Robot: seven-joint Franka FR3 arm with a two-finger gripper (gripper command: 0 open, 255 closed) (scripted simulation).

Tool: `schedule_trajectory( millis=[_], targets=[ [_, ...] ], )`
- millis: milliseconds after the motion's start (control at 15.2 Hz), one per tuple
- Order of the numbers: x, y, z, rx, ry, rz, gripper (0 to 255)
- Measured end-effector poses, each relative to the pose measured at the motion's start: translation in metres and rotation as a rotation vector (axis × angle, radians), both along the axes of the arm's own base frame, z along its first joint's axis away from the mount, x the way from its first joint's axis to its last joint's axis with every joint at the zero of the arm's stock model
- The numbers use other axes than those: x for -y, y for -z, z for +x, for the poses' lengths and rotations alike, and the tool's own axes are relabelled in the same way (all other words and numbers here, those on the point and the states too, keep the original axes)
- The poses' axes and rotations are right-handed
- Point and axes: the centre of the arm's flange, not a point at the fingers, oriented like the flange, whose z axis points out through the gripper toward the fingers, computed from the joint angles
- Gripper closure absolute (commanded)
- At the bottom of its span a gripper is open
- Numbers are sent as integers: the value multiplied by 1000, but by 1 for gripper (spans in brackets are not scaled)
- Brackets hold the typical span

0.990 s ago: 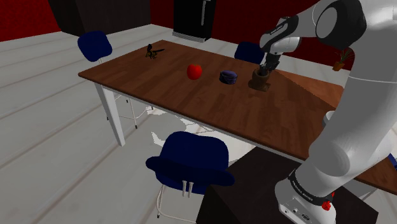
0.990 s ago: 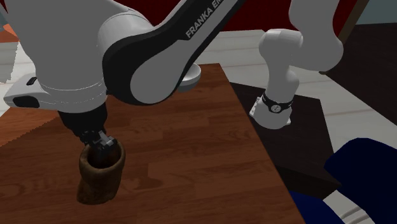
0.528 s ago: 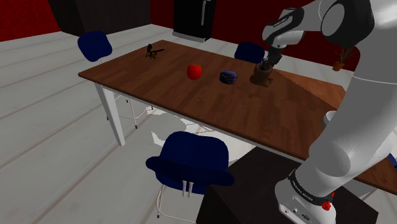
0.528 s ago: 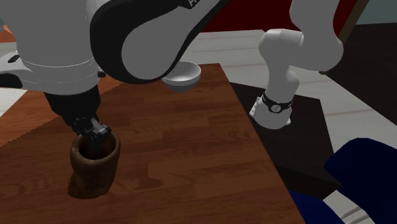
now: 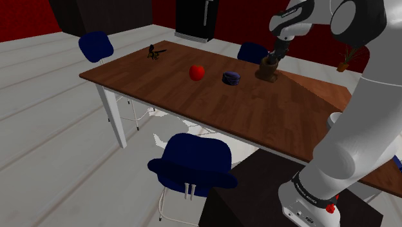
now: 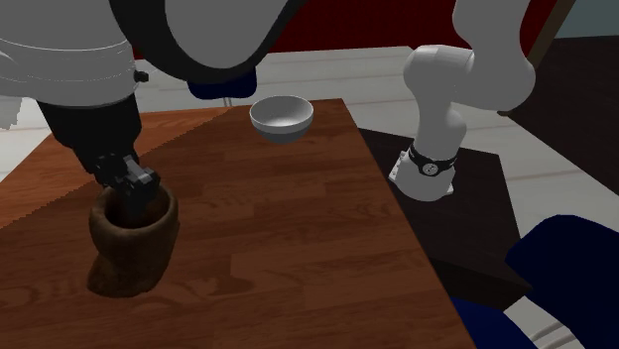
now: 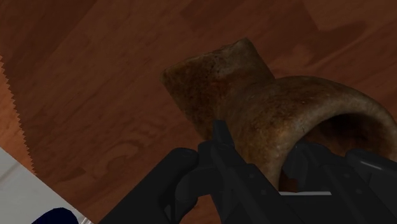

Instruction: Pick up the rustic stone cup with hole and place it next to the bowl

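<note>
One brown, rough stone-look cup (image 6: 129, 253) sits at the second exterior view's lower left, over the wooden table (image 6: 298, 248). Tool (image 6: 134, 193) is closed on the cup's wall, one finger inside the mouth and one outside, clamping the rim between them. Cup hangs tilted in the grasp. White bowl (image 6: 281, 116) lies well apart to the right, near the table's far edge. Shoulder view, left to right: red apple (image 5: 197, 71), small dark blue dish (image 5: 231, 78), then the held cup.
</note>
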Motion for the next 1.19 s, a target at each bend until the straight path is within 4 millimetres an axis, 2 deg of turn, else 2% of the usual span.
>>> schedule_trajectory(
  millis=[1188],
  targets=[
    [0, -96, 1, 0, 0, 0, 255]
  ],
)
